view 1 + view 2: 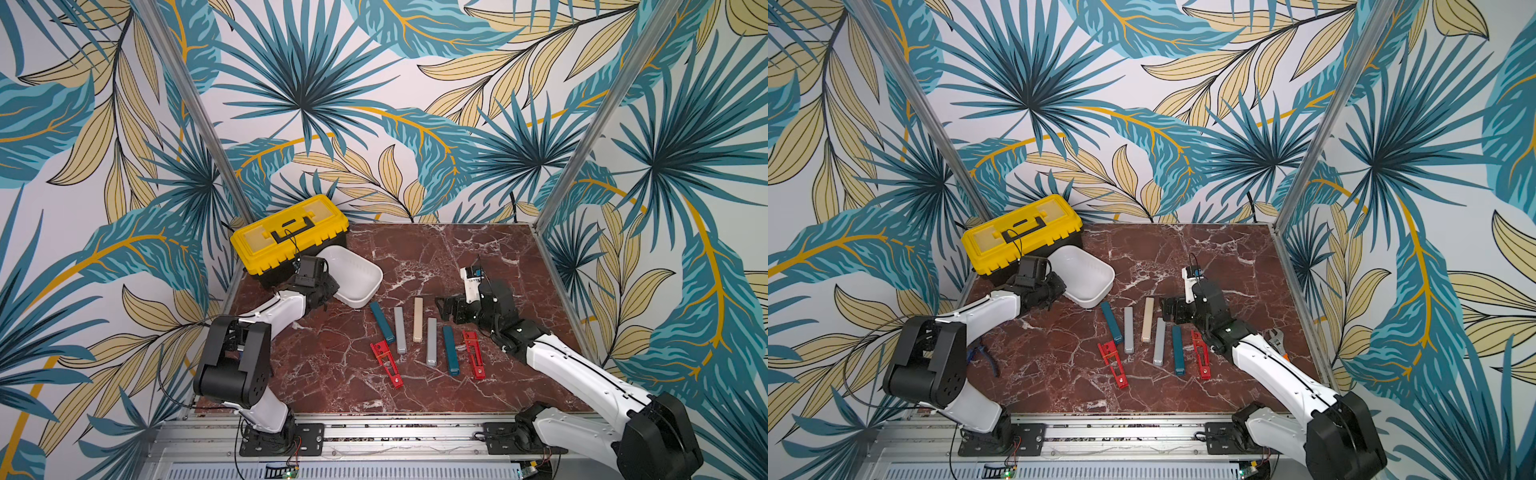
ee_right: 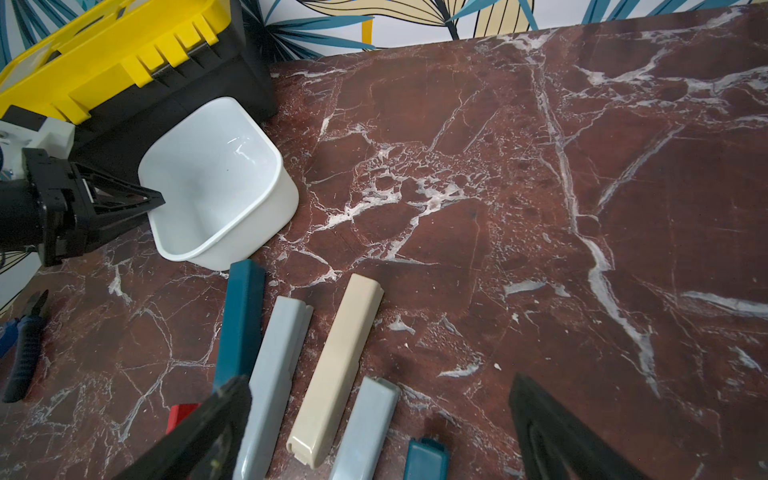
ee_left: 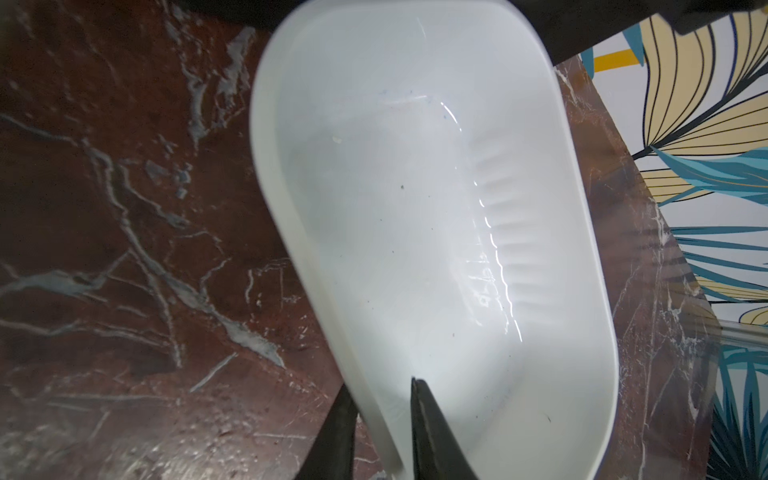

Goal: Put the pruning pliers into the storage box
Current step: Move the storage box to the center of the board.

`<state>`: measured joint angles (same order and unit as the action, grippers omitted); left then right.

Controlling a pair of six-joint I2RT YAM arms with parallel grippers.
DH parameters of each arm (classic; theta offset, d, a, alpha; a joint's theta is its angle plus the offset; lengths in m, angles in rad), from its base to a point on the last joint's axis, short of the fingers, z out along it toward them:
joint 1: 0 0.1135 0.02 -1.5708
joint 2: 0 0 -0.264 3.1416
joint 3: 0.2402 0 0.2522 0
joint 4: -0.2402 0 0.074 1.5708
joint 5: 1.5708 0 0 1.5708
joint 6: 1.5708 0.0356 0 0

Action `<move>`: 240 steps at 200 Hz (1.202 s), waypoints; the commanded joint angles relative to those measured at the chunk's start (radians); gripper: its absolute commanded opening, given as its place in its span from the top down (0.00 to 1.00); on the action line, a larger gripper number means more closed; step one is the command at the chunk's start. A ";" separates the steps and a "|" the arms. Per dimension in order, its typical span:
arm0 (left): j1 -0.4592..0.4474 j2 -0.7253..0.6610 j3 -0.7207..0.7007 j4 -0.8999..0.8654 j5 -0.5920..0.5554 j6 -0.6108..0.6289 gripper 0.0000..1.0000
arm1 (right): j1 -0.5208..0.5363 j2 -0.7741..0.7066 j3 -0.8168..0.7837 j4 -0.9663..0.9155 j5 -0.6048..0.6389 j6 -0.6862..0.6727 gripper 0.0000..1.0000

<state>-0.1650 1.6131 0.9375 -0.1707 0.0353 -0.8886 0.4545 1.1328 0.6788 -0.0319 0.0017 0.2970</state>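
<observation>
The white storage box (image 1: pixel 358 275) (image 1: pixel 1090 274) lies near the back left, empty. My left gripper (image 1: pixel 335 291) (image 3: pixel 380 386) is closing on its near wall, one finger inside (image 3: pixel 428 419) and one outside. Several bars lie in a row mid-table: teal (image 1: pixel 382 322), grey (image 1: pixel 400 330), beige (image 1: pixel 417 320), grey (image 1: pixel 432 341), teal (image 1: pixel 450 351), and two red truss-like ones (image 1: pixel 386 363) (image 1: pixel 473 354). My right gripper (image 1: pixel 444 309) (image 2: pixel 380 384) hangs open just above the far ends of the beige (image 2: pixel 336 365) and grey (image 2: pixel 365 428) bars, holding nothing.
A yellow toolbox (image 1: pixel 289 235) with a black handle stands behind the storage box, touching it. Blue-handled cutters (image 1: pixel 984 357) (image 2: pixel 25 349) lie by the left arm. An adjustable wrench (image 1: pixel 1277 337) rests near the right edge. Metal frame posts stand at the back corners.
</observation>
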 commanded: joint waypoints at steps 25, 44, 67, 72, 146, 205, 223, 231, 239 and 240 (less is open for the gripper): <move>-0.003 0.070 0.056 -0.061 0.037 0.029 0.93 | 0.009 -0.007 -0.009 0.016 -0.007 0.009 0.01; -0.004 0.088 0.075 -0.076 0.049 0.042 1.00 | 0.009 -0.016 -0.009 0.012 -0.013 0.006 0.01; -0.004 0.114 0.093 -0.073 0.076 0.053 1.00 | 0.010 -0.020 -0.010 0.017 -0.023 0.013 0.00; -0.006 0.120 0.096 -0.071 0.085 0.051 1.00 | 0.010 -0.018 -0.006 0.018 -0.027 0.015 0.01; -0.095 0.311 0.434 -0.243 0.036 0.073 1.00 | 0.040 -0.017 0.011 0.027 -0.057 0.045 0.01; -0.184 0.523 0.725 -0.341 -0.033 0.102 1.00 | 0.090 -0.053 0.002 -0.004 -0.016 0.045 0.01; -0.196 0.566 0.785 -0.356 -0.018 0.109 1.00 | 0.096 -0.070 -0.001 -0.021 -0.014 0.047 0.01; -0.202 0.580 0.806 -0.366 -0.017 0.118 1.00 | 0.097 -0.076 -0.004 -0.023 -0.014 0.050 0.00; -0.210 0.590 0.826 -0.379 -0.016 0.130 1.00 | 0.097 -0.084 -0.008 -0.022 -0.013 0.050 0.00; -0.210 0.592 0.829 -0.382 -0.015 0.132 1.00 | 0.097 -0.085 -0.008 -0.022 -0.013 0.051 0.01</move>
<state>-0.3584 2.1590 1.7142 -0.4759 0.0372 -0.7990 0.5446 1.0763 0.6792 -0.0345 -0.0265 0.3347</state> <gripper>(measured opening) 0.086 0.995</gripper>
